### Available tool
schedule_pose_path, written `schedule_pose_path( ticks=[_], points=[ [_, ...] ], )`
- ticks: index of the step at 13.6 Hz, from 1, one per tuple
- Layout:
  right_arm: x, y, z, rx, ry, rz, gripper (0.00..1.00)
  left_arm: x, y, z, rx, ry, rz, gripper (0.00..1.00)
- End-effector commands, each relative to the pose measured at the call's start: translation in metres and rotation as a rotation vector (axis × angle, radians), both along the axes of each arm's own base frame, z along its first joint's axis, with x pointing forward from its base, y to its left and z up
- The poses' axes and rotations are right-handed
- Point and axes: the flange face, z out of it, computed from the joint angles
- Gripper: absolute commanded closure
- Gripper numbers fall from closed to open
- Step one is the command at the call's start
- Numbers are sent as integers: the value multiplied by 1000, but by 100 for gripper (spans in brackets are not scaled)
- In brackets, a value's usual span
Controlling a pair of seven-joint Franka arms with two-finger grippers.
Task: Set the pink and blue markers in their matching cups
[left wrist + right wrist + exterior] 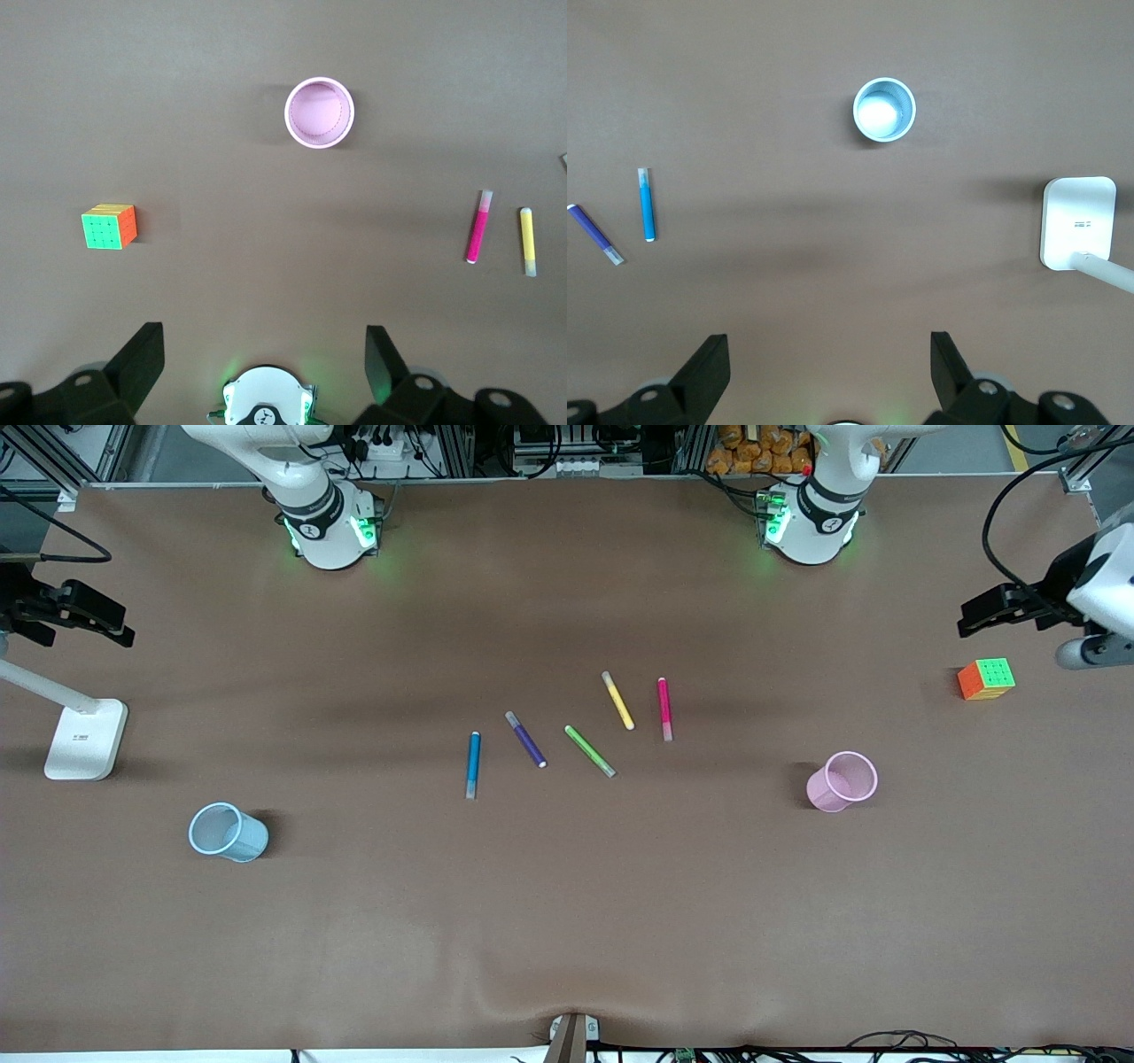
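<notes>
The pink marker (664, 708) and the blue marker (473, 764) lie flat mid-table in a row of pens. The pink cup (842, 781) stands upright toward the left arm's end, and the blue cup (228, 832) stands upright toward the right arm's end. My left gripper (972, 618) is open and empty, high over the left arm's end. Its wrist view shows the gripper (264, 352), the pink cup (319, 112) and the pink marker (478, 227). My right gripper (117, 627) is open and empty, high over the right arm's end. Its wrist view shows the gripper (830, 356), the blue cup (884, 109) and the blue marker (647, 204).
A purple marker (525, 739), a green marker (590, 751) and a yellow marker (617, 701) lie between the blue and pink markers. A colour cube (986, 678) sits near the left arm's end. A white lamp base (86, 740) stands near the right arm's end.
</notes>
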Motion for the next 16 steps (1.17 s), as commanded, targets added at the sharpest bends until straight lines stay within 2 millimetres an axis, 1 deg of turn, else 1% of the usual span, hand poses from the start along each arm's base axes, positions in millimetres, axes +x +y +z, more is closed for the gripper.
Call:
schedule_pose_path(
  ticks=[1, 2, 3, 4, 5, 6, 7, 8, 9, 12, 13, 14, 15, 16],
  points=[
    [1, -1, -1, 11, 9, 6, 0, -1, -14, -13, 13, 97, -26, 0],
    [1, -1, -2, 11, 12, 6, 0, -2, -16, -13, 15, 105, -27, 0],
    [1, -1, -3, 11, 12, 6, 0, 1, -18, -19, 15, 117, -30, 0],
    [1, -1, -3, 13, 12, 6, 0, 5, -23, -32, 14, 143, -41, 0],
    [1, -1, -3, 11, 12, 6, 0, 11, -39, -48, 17, 172, -64, 0],
    [1, -1, -3, 13, 12, 6, 0, 17, -46, -66, 31, 202, -62, 0],
    [1, -1, -3, 11, 12, 6, 0, 25, -49, -83, 32, 229, -38, 0],
    [1, 0, -3, 13, 14, 8, 0, 30, -53, -95, 43, 245, -12, 0],
    [1, -1, -3, 13, 14, 6, 0, 31, -71, -108, 53, 263, -11, 0],
    [2, -1, -5, 13, 18, 6, 0, 37, -117, -131, 45, 232, 2, 0],
    [2, 0, -6, 13, 20, 8, 0, 41, -125, -141, 41, 232, 10, 0],
    [3, 1, -7, 14, 21, 9, 0, 42, -138, -152, 19, 243, 0, 0],
    [4, 3, -8, 14, 21, 12, 0, 44, -145, -165, -10, 256, 4, 0],
    [4, 5, -8, 14, 23, 17, 0, 49, -151, -174, -25, 232, 4, 0]
  ],
)
